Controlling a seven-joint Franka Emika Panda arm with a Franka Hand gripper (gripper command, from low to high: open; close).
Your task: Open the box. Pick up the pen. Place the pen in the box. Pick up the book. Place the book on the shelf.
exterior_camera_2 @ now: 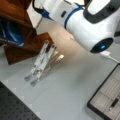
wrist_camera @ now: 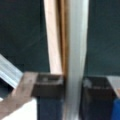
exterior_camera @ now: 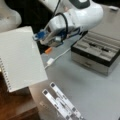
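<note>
- The end effector [exterior_camera: 37, 37] is closed on the right edge of the book [exterior_camera: 21, 58] and holds it up in the air, at a front view's left.
- In the wrist view the two dark fingers [wrist_camera: 48, 86] sit on each side of the book [wrist_camera: 75, 50], which shows as a thin pale strip seen from its edge. They pinch it tight.
- The book is tilted, and its wire rings run down its left edge.
- The book hangs over the shelf [exterior_camera: 17, 107], a brown wooden thing at a front view's bottom left. I cannot tell if the book touches it.
- In a front view the shelf [exterior_camera_2: 20, 32] is at the top left, with something blue inside it.
- The box [exterior_camera: 97, 53] is open on the table [exterior_camera: 100, 95], at a front view's right, well apart from the book.
- The pen [exterior_camera: 96, 46] lies inside the box, a thin dark stick on the pale inside.
- In a front view the box [exterior_camera_2: 107, 97] is at the bottom right, and the pen [exterior_camera_2: 113, 102] is in it.
- White strips with dark marks [exterior_camera: 62, 103] lie on the table near the shelf.
- A white cable [exterior_camera: 53, 60] lies on the table under the arm [exterior_camera: 82, 15].
</note>
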